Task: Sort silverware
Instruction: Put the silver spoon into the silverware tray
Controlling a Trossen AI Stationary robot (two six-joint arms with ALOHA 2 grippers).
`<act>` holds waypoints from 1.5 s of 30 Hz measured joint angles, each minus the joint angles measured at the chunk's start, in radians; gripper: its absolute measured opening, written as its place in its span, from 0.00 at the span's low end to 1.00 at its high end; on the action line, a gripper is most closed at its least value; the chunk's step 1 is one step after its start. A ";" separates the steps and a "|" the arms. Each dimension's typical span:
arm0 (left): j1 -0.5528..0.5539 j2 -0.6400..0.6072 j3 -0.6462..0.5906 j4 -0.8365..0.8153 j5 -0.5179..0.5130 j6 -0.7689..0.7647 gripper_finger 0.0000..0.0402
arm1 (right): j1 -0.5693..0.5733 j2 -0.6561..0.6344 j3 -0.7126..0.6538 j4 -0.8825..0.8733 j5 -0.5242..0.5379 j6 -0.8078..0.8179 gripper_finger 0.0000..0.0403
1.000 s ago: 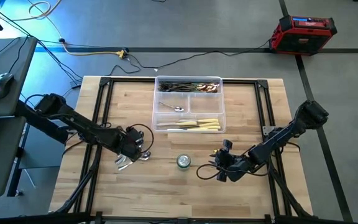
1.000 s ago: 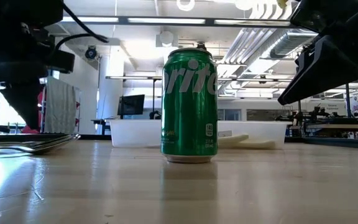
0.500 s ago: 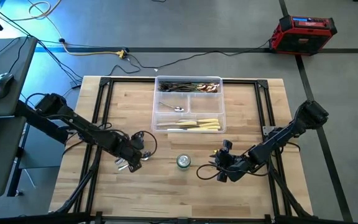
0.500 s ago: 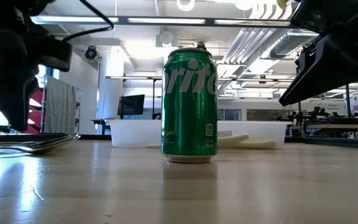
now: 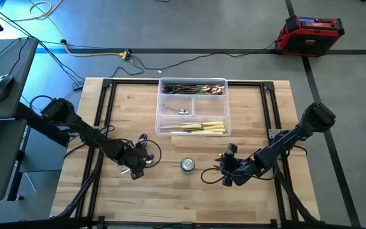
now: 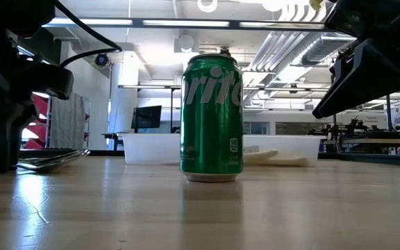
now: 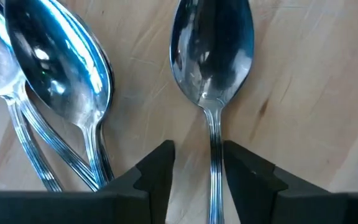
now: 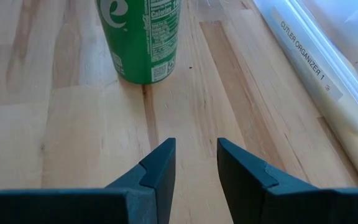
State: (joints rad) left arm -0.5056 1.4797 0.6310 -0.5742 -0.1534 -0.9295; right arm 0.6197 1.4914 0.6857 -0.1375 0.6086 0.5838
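Several shiny spoons lie flat on the wood at the table's near left. One single spoon (image 7: 211,56) lies apart from the others. My left gripper (image 7: 196,158) (image 5: 134,168) stands low over them, open, with a finger on either side of the single spoon's handle (image 7: 214,155), a gap showing on both sides. My right gripper (image 8: 196,155) (image 5: 221,172) waits open at the near right, pointing at the green can (image 8: 145,37). In the clear divided tray (image 5: 159,121) lie dark forks (image 5: 192,88), a spoon (image 5: 180,111) and cream knives (image 5: 199,127).
The green can (image 5: 187,165) (image 6: 212,118) stands upright between the two grippers, near the table's front. The tray sits at the far middle. Bare wood lies between the can and the tray. A red box (image 5: 311,33) sits on the floor beyond the table.
My left gripper has moved toward the table's near edge and down, coming low over the spoons. The spoons, the can and my right gripper have stayed where they were.
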 joint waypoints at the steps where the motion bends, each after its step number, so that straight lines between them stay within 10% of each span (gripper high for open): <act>1: 0.000 0.004 0.000 -0.002 -0.002 0.000 0.26 | 0.000 0.000 0.000 0.000 0.000 0.000 0.25; 6: 0.010 -0.004 0.016 -0.025 0.005 -0.006 0.03 | 0.000 0.000 0.000 0.000 0.001 0.000 0.25; 20: 0.195 -0.011 0.500 -0.403 -0.232 0.607 0.00 | -0.006 0.000 0.000 -0.002 0.017 -0.008 0.25; 31: 0.627 0.061 0.533 0.036 -0.198 1.600 0.00 | -0.006 0.000 0.000 -0.008 0.032 -0.008 0.25; 37: 0.788 0.218 0.533 0.193 -0.015 1.832 0.00 | -0.010 0.000 0.000 -0.012 0.038 -0.008 0.25; 45: 0.867 0.385 0.555 0.266 -0.061 1.984 0.00 | -0.010 0.000 0.000 -0.016 0.037 -0.006 0.25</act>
State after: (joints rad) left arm 0.3612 1.8649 1.1858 -0.3079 -0.2142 1.0541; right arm 0.6098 1.4914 0.6857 -0.1538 0.6456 0.5778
